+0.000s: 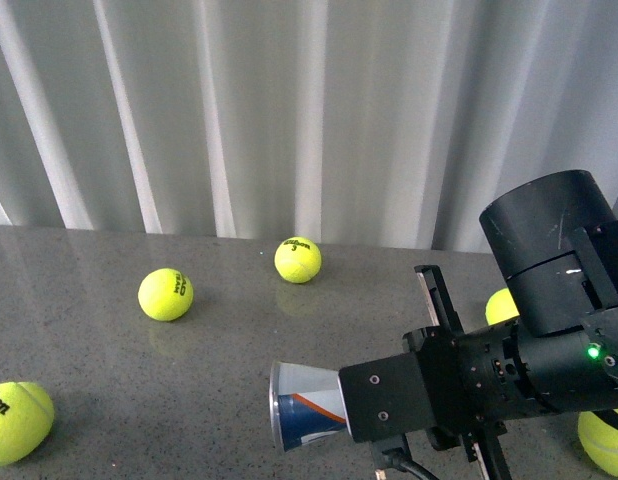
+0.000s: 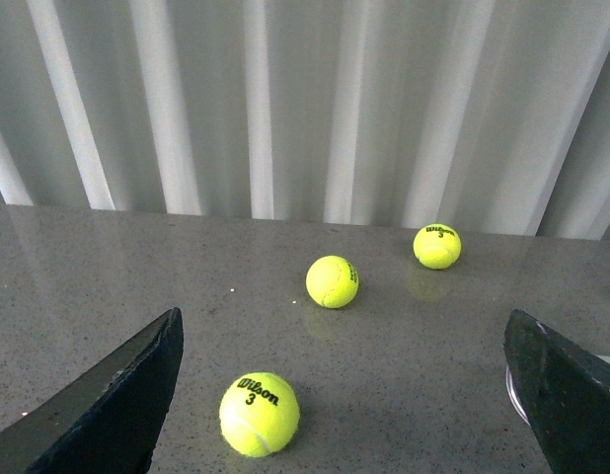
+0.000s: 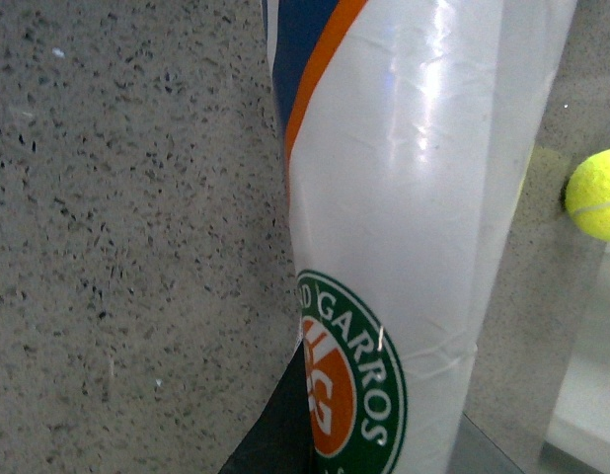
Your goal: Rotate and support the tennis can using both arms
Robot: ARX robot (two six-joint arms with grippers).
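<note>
Tennis can (image 1: pixel 307 405) is held on its side above the grey table (image 1: pixel 189 380), most of its length hidden behind the right gripper (image 1: pixel 461 375). One dark finger (image 3: pixel 270 449) touches its white label. The left gripper (image 2: pixel 343 326) has its fingers (image 2: pixel 117 405) spread wide, holding nothing, above scattered tennis balls (image 2: pixel 259 413).

The left gripper's (image 2: pixel 343 321) two black fingers (image 2: pixel 117 395) stand far apart, and three yellow-green tennis balls, a near one marked Wilson 3 (image 2: pixel 259 414), a middle one (image 2: pixel 332 281) and a far one (image 2: pixel 437 246), sit on the grey speckled table (image 2: pixel 108 276) before a white curtain (image 2: pixel 285 99).
</note>
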